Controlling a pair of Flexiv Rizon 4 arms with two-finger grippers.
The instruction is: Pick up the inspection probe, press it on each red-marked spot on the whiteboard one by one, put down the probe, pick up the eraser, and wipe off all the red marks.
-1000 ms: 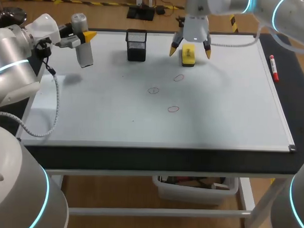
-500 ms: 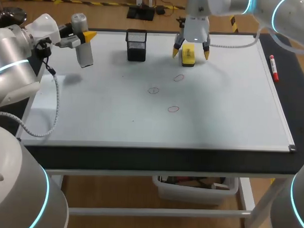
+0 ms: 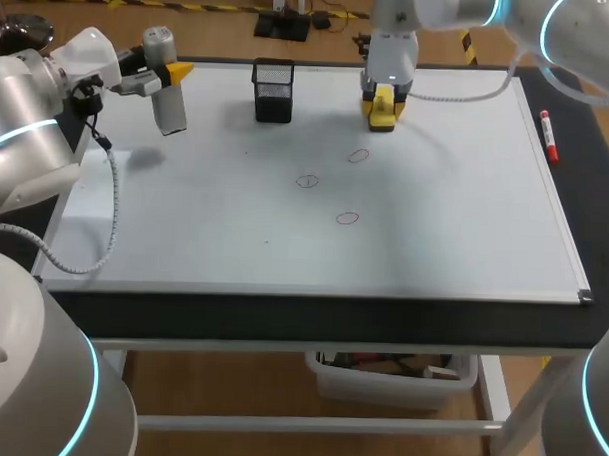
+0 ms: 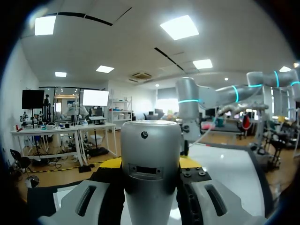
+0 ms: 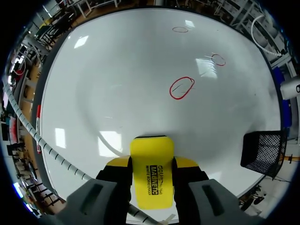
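Whiteboard [image 3: 434,243] lies flat over most of the bench [image 3: 311,318]; a dark strip of bench top shows along the right side and the near edge.

Three red marks on the board, thin ovals in a loose cluster near its middle: one toward the far side [image 3: 358,156], one left of it [image 3: 307,181], one nearest the front [image 3: 347,218]. All unwiped.

Right arm comes in from the far right corner. Right claw [image 3: 384,96] points straight down at the far edge of the board, closed narrow on the yellow eraser [image 3: 382,109]. Right wrist view: both yellow fingertips [image 5: 117,162] press the eraser's long sides, and the eraser sits flat on the board between them. The nearest red mark is ahead of the claw, apart from the eraser.

Left arm is at the far left corner. Left claw [image 3: 170,75] grips the probe [image 3: 164,83], a grey cylinder held nearly upright, above the board's far left corner. Left wrist view: the probe's body fills the gap between the fingers, yellow tips showing on either side of it.

Black mesh cup [image 3: 273,89] stands upright on the far part of the board, between the two claws, touching neither. Red marker [image 3: 550,136] lies on the dark strip just beyond the board's right edge.
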